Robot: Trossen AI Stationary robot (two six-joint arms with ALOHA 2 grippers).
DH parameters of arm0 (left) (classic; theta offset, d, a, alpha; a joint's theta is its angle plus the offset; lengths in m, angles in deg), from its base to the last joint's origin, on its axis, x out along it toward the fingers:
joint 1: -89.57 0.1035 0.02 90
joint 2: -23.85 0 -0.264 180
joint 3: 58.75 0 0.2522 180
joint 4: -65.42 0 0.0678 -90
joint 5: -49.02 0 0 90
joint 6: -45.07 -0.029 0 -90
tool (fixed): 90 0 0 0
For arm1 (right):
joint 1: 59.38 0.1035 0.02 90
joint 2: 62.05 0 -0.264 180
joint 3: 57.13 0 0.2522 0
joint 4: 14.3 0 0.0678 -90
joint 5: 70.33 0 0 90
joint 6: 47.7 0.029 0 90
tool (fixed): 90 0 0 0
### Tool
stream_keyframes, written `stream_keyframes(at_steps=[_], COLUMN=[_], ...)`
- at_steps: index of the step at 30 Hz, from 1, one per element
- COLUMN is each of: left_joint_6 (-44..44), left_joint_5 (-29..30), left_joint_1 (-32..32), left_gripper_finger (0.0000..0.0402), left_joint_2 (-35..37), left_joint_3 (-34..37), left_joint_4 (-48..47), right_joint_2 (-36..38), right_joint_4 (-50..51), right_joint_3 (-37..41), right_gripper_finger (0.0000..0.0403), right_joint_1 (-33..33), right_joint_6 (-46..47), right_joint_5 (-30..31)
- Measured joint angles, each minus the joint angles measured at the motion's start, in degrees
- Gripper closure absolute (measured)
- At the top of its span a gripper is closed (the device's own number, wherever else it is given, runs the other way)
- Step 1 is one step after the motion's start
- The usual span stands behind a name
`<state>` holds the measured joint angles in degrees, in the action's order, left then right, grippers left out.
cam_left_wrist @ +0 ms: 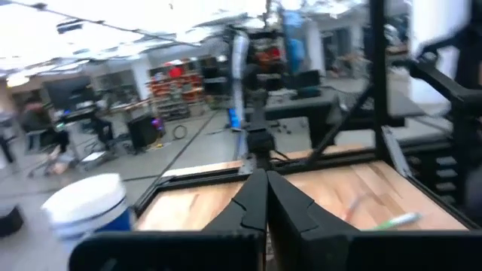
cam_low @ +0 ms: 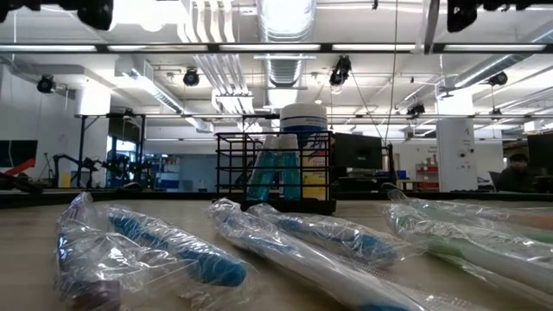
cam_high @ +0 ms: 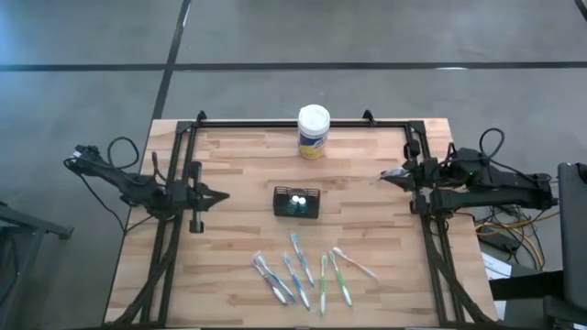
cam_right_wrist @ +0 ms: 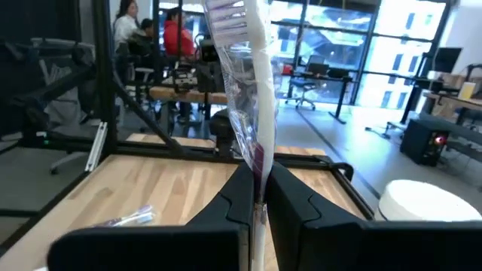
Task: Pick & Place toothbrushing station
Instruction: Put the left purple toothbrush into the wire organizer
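Right pincer (cam_right_wrist: 257,197), clenched on a plastic-wrapped toothbrush (cam_right_wrist: 245,83) whose bristled head stands upright above the fingers, hangs at the right edge of the wooden surface (cam_high: 238,179). Seen from above, this pincer (cam_high: 396,177) points inward toward the middle, the arm stretched high and nearly level beside the black frame rail. Holding the brush by its lower handle leaves the long end free, which would suit lowering it into a container.

Left pincer (cam_left_wrist: 265,197), fingers pressed together on nothing, mirrors that pose at the left edge (cam_high: 217,194): arm raised, tips aimed at the centre, apparently waiting.

Black wire-mesh caddy (cam_high: 297,203) sits at the middle of the surface, between the two arms, with two small white-capped tubes (cam_high: 297,198) standing inside it. Its central spot puts it between both arms, probably within reach of either.

Several more wrapped toothbrushes (cam_high: 303,273), blue, green and white, lie in a loose row near the front edge, well apart from the caddy and not yet placed. From table height they fill the foreground (cam_low: 173,250), with the caddy (cam_low: 285,173) behind them.

White-lidded canister (cam_high: 314,131) with a yellow label stands at the rear edge, beyond the caddy, apart from the station's set.
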<state>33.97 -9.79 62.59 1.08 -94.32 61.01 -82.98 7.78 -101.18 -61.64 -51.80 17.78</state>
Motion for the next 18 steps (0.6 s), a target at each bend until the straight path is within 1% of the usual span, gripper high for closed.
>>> stream_keyframes(at_steps=[3, 9, 12, 18], left_joint_6=[1.8, 2.4, 1.3, 0.3], left_joint_5=[1.9, 2.4, 2.6, 2.9], left_joint_1=[0.0, 0.0, 0.0, 0.0], left_gripper_finger=[0.0398, 0.0397, 0.0397, 0.0397], left_joint_2=[2.6, 4.5, 4.7, 4.7], left_joint_3=[2.4, 5.3, 5.5, 5.5], left_joint_4=[0.1, -0.3, 0.0, -0.1], right_joint_2=[3.5, 9.7, 12.3, 17.1], right_joint_4=[-3.4, -9.1, -9.3, -9.2], right_joint_3=[5.1, 13.3, 16.3, 19.7], right_gripper_finger=[0.039, 0.039, 0.039, 0.039], right_joint_1=[0.0, 0.0, 0.0, 0.0], right_joint_6=[0.1, 1.9, 2.2, 2.4], right_joint_5=[0.2, 0.7, 1.0, 2.1])
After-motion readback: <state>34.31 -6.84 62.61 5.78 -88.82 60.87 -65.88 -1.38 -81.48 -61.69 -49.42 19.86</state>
